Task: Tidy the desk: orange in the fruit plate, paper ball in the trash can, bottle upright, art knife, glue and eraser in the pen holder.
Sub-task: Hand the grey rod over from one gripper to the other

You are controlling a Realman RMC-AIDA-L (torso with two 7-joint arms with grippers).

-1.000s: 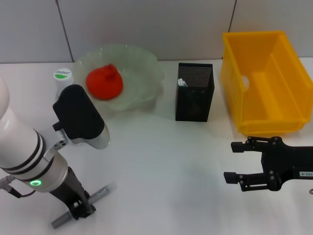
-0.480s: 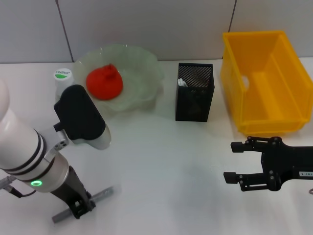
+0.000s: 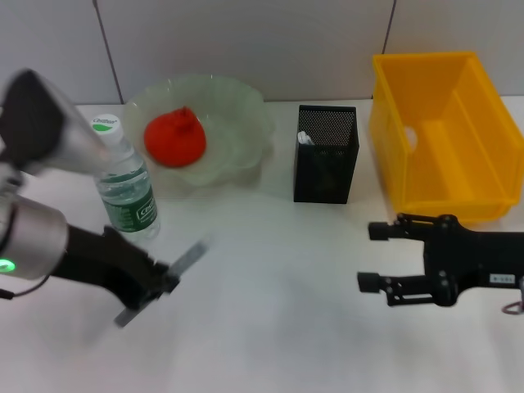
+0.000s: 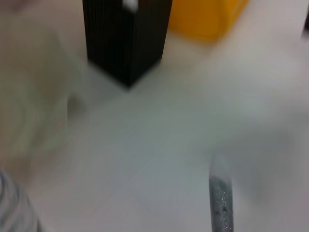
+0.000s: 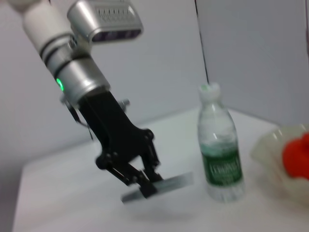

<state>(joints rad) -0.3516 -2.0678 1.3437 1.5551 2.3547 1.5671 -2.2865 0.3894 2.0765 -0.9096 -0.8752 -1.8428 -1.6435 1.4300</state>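
Art knife (image 3: 161, 272) clamped in left end effector (image 3: 158, 282), lifted off desk

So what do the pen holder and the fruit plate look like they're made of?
The pen holder looks like black metal mesh with a matte finish: fine perforations show on its walls. The fruit plate looks like translucent pale green glass or plastic, wavy-rimmed; which of the two is unclear.

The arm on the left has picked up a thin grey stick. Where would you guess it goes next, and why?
Probably toward the black mesh pen holder. The left claw is shut on the art knife, lifted off the table in the right wrist view, while the bottle already stands upright and the orange sits in the fruit plate. The right claw hangs open near the yellow bin.
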